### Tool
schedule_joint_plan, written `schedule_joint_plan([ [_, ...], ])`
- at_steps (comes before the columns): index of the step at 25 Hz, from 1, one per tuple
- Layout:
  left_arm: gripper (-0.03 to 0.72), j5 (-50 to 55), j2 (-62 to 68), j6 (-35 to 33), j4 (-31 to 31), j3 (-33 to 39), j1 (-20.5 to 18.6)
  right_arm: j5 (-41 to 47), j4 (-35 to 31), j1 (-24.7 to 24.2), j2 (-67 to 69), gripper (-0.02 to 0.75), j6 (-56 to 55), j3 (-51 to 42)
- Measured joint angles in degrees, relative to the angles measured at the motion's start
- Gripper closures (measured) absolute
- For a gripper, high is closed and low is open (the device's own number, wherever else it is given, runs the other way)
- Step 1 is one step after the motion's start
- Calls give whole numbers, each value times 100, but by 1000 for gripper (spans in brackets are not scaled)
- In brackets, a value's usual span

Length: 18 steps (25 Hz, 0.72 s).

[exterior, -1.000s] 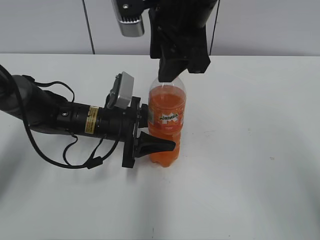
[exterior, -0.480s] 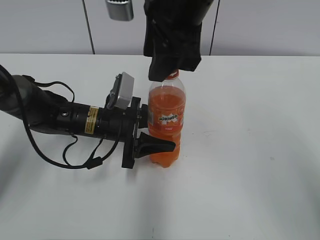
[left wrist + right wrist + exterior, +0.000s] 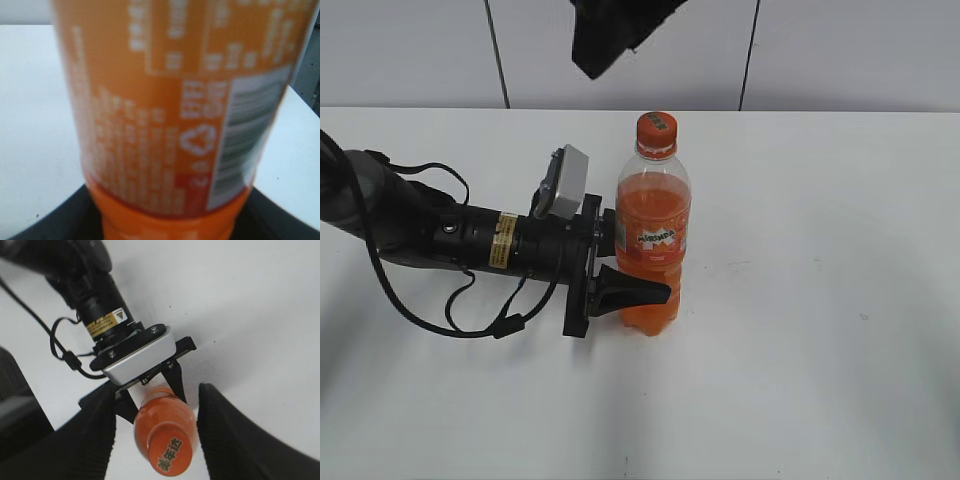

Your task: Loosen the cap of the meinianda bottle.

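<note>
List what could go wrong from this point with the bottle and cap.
1. The right claw hangs open above the cap, touching nothing. If the cap is already loose, any jolt may slop orange soda out.
2. Only the left claw steadies the meinianda bottle, gripping low on its body. Releasing carelessly might tip the tall bottle onto the table.
3. A hard squeeze on the soft plastic could push liquid up toward the neck.

The table (image 3: 820,300) is a plain white surface. Standing upright on it is the meinianda bottle (image 3: 653,235) — orange liquid inside, cap (image 3: 656,127) on top. The left arm (image 3: 440,235) lies low along the tabletop just beside it — black cables (image 3: 470,320) trailing on the white.
</note>
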<state>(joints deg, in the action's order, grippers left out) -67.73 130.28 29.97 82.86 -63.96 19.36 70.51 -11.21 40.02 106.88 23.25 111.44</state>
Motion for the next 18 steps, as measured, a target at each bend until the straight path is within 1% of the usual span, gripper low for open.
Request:
schedule_joint_plan([
  [5,293,0,0,0,2,0,0,0,336,0,0,343,-2648,61],
  [8,293,0,0,0,7,0,0,0,394,0,0,343,-3624,61],
  [12,293,0,0,0,7,0,0,-6,412,0,-70,343,-4296,-202],
  [18,293,0,0,0,7,0,0,1,529,0,-185,343,-4753,-630],
])
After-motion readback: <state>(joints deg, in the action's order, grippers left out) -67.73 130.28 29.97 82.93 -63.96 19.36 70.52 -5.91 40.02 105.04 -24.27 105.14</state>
